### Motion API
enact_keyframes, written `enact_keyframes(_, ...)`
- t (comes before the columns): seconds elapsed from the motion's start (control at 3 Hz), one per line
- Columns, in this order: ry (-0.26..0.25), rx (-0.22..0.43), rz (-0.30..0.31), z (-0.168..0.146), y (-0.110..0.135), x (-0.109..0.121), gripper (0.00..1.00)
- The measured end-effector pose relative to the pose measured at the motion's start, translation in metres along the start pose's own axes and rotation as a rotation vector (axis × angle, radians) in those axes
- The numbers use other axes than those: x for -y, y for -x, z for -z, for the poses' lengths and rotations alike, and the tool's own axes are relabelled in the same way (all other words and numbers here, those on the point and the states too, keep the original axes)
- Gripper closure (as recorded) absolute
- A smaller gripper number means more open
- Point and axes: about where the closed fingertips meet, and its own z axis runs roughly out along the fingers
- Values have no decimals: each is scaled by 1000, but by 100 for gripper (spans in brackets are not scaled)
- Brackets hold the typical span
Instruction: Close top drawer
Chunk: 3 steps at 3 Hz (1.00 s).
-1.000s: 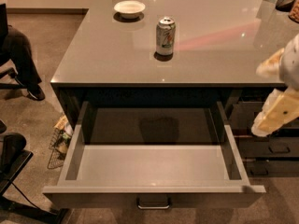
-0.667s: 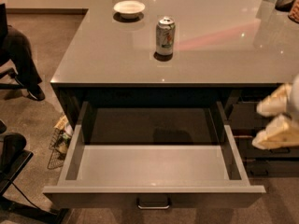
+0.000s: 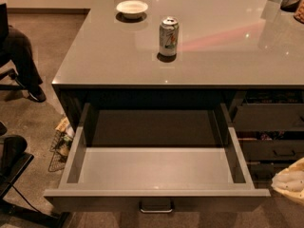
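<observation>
The top drawer [image 3: 156, 167] stands pulled far out from under the grey countertop [image 3: 104, 65]. Its pale grey inside is empty. Its dark front faces me at the bottom of the view, with a small metal bar handle [image 3: 156, 207] at the centre. My gripper [image 3: 290, 182] shows as a pale shape at the lower right edge, to the right of the drawer's front right corner and apart from it. It is partly cut off by the frame's edge.
A drink can [image 3: 168, 36] and a white bowl [image 3: 132, 7] stand on the countertop. Dark drawers [image 3: 268, 118] of the right-hand column sit behind my gripper. A wire basket [image 3: 61, 144] lies on the floor left of the drawer. A chair base [image 3: 12, 167] and a seated person's leg [image 3: 21, 61] are at the left.
My gripper has dropped from beside the countertop's right edge down to the lower right corner of the view. The drawer has not moved.
</observation>
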Motion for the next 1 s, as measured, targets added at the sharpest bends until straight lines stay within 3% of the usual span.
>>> enact_keyframes(0.67, 7, 5, 6, -4, 3, 4, 100)
enact_keyframes(1.0, 56, 82, -58, -40, -14, -1, 100)
